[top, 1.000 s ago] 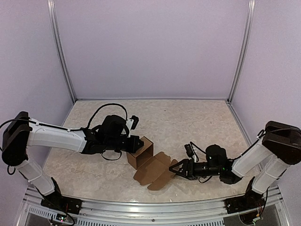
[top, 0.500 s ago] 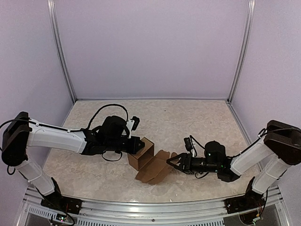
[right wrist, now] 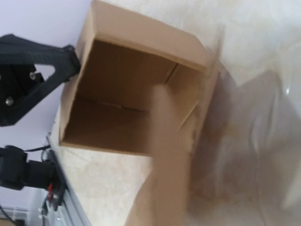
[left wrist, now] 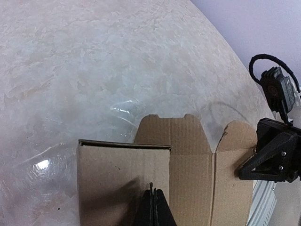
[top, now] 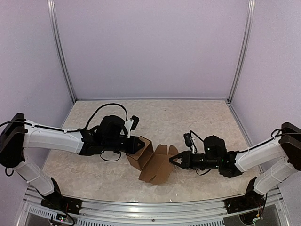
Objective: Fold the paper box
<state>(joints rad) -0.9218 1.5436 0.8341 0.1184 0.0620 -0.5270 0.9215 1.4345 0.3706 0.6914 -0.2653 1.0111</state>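
Note:
The paper box [top: 141, 155] is brown cardboard, partly set up: an open squarish shell tilted on the table, with its flaps [top: 159, 165] raised to the right. My left gripper [top: 137, 145] is shut on the shell's left wall; its closed fingertips [left wrist: 153, 195] lie against the brown panel [left wrist: 117, 174]. My right gripper [top: 172, 159] has narrowed onto the edge of the outer flap. In the right wrist view that flap [right wrist: 164, 155] runs blurred down the middle in front of the open shell [right wrist: 122, 94]. The right gripper's own fingers are hidden there.
The box rests on a pale marble tabletop [top: 197, 122] enclosed by lilac walls with metal posts [top: 61, 52]. A metal rail [top: 141, 207] runs along the near edge between the arm bases. Cables loop above the left wrist [top: 110, 107].
The right gripper moved left and up with the flaps, raising them a little, still slanting out to the right of the shell, and its fingers narrowed. The shell tilted slightly; the left gripper stayed shut.

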